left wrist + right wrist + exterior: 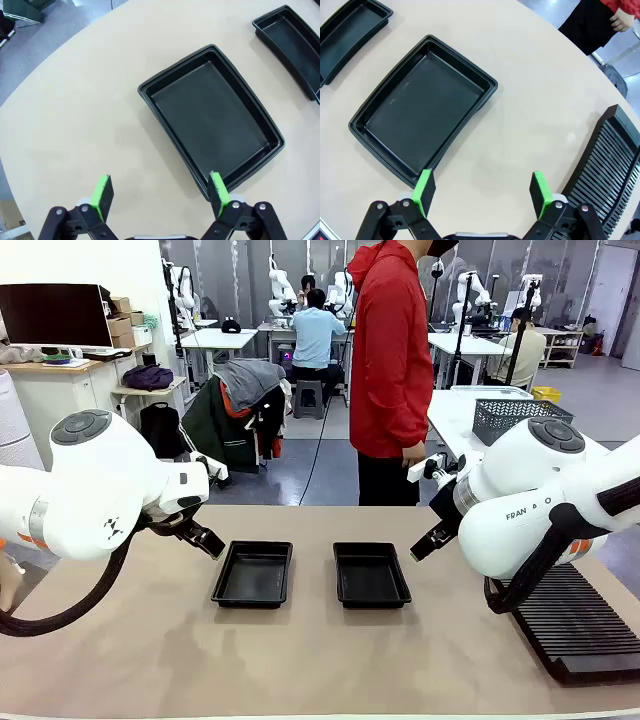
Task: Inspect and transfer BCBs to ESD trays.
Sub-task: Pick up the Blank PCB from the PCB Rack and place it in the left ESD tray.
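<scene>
Two glossy black ESD trays lie side by side on the tan table, the left tray (252, 573) and the right tray (370, 574), both with bare floors. My left gripper (203, 539) hovers above the table just left of the left tray (212, 112), jaws open with nothing between the green pads (102, 192). My right gripper (423, 540) hangs just right of the right tray (422, 107), also open and holding nothing. The BCBs are out of view.
A long black ribbed rack (580, 625) lies at the table's right front, also at the right edge of the right wrist view (615, 155). A person in a red top (392, 350) stands at the far side. A grey mesh basket (515, 415) sits on another table behind.
</scene>
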Robot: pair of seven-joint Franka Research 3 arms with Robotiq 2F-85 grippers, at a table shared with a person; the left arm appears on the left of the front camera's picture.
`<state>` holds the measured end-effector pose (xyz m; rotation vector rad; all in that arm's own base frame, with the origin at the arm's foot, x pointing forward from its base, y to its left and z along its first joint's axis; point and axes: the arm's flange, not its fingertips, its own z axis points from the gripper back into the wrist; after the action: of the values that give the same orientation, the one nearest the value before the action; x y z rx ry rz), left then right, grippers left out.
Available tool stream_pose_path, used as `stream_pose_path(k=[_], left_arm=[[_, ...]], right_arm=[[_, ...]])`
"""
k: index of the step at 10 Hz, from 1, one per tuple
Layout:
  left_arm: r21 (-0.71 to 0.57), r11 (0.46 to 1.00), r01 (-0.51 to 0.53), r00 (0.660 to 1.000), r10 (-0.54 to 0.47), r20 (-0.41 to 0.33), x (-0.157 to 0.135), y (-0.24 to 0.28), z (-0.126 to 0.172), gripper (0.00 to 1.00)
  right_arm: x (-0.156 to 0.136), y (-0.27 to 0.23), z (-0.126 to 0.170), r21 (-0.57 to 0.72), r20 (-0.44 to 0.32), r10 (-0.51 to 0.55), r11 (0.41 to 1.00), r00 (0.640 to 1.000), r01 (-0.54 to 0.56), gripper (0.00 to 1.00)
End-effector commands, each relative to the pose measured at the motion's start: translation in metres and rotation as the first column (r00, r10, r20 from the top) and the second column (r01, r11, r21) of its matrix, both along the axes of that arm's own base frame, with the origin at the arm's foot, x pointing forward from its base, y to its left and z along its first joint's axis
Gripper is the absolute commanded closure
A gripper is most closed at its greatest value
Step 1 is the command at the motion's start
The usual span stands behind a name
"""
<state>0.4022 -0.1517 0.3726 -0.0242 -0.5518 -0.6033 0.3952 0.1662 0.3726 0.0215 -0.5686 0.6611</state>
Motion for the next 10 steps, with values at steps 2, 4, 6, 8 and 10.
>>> stream_pose_path(k=[2,4,6,8,10], left_arm=[[0.000,1.000,0.000,1.000,0.000,0.000,0.0000,0.0000,0.0000,0.00],[0.000,1.000,0.000,1.000,0.000,0.000,0.0000,0.0000,0.0000,0.00],[0.000,1.000,0.000,1.000,0.000,0.000,0.0000,0.0000,0.0000,0.00],[0.000,1.000,0.000,1.000,0.000,0.000,0.0000,0.0000,0.0000,0.00],[0.000,1.000,0.000,1.000,0.000,0.000,0.0000,0.0000,0.0000,0.00]], right_arm=[[0.0000,0.0000,0.0000,0.000,0.000,0.000,1.000,1.000,0.000,0.00],[0.0000,0.0000,0.0000,0.000,0.000,0.000,1.000,1.000,0.000,0.00],[0.0000,0.0000,0.0000,0.000,0.000,0.000,1.000,1.000,0.000,0.00],[0.0000,0.0000,0.0000,0.000,0.000,0.000,1.000,1.000,0.000,0.00],[0.0000,0.0000,0.0000,0.000,0.000,0.000,1.000,1.000,0.000,0.00]])
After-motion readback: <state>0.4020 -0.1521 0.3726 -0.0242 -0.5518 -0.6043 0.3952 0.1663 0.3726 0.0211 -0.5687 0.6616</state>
